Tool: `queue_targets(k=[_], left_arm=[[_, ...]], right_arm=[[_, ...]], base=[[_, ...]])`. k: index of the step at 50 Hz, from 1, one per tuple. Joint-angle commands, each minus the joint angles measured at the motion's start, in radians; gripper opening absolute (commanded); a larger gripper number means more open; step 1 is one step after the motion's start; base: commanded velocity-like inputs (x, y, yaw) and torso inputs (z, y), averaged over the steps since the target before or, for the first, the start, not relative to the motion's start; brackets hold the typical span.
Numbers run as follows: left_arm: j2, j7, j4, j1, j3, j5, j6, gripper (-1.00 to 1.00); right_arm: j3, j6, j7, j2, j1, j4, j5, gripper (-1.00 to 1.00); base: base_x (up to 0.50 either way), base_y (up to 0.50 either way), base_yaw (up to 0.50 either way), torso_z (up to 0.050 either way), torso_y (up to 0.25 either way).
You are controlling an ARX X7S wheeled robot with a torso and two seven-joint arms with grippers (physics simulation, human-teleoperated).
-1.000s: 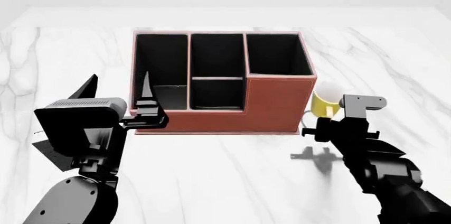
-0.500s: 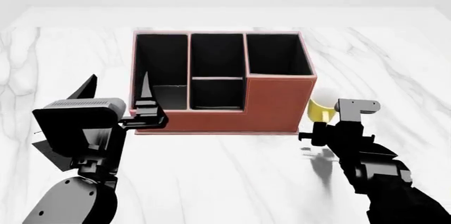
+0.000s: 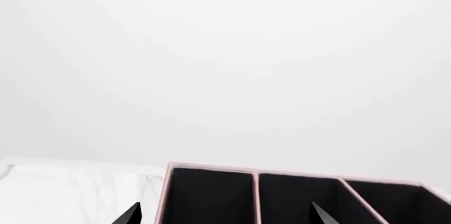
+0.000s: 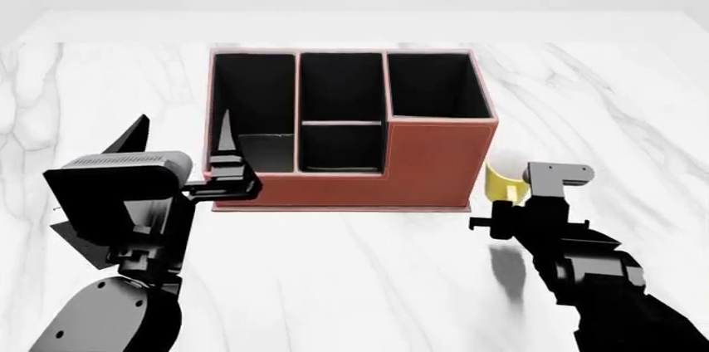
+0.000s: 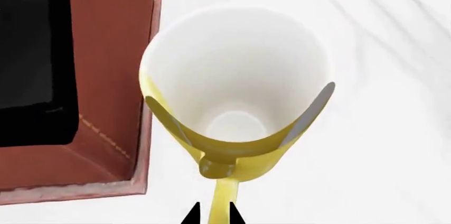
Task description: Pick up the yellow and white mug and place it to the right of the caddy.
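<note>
Yellow and white mug [image 5: 236, 102] upright on the marble table [image 4: 354, 277], just beside the caddy [image 4: 437, 165] on its right flank, directly ahead of the right gripper [image 5: 213, 214]. Handle toward that gripper, whose 2 fingertips pinch it. Left gripper [image 4: 183, 140] spread, empty, front-left corner of the caddy.

1. Your caddy [image 4: 352, 132] is sitting on the table [image 4: 332, 277], centre of your view.
2. The mug [image 5: 236, 97] is standing upright just right of the caddy's right wall.
3. Your right gripper [image 4: 520, 202] is holding it by the handle; your left gripper [image 4: 183, 149] is hanging by the caddy's front-left corner.
</note>
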Motion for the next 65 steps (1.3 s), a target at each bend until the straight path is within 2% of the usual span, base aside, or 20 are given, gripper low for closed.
queue_targets(k=[1,25,26,48,56,65], left_arm=[[-0.002,-0.003,0.002,-0.004,-0.001,-0.007,-0.002,1.00],[-0.008,-0.007,0.008,0.001,-0.003,-0.017,0.002,1.00],[-0.008,-0.008,0.008,0.001,-0.003,-0.017,0.003,1.00],[-0.012,-0.013,0.012,0.005,-0.001,-0.020,0.007,1.00],[-0.013,-0.014,0.013,0.007,0.002,-0.019,0.010,1.00],[-0.017,-0.018,0.021,0.010,0.000,-0.023,0.009,1.00]], right_arm=[[0.010,0.026,0.005,-0.005,0.005,0.003,-0.033,-1.00],[0.060,0.023,0.013,-0.016,-0.019,0.006,-0.083,-1.00],[0.061,0.021,0.017,-0.015,-0.020,0.005,-0.085,1.00],[0.080,0.058,0.049,0.021,-0.062,-0.097,-0.083,1.00],[0.104,0.159,0.149,0.110,-0.156,-0.381,-0.030,1.00],[0.139,0.214,0.235,0.188,-0.261,-0.609,0.031,1.00]], base=[[0.00,0.00,0.00,0.000,0.000],[0.00,0.00,0.00,0.000,0.000],[0.00,0.00,0.00,0.000,0.000],[0.00,0.00,0.00,0.000,0.000],[0.00,0.00,0.00,0.000,0.000],[0.00,0.00,0.00,0.000,0.000]])
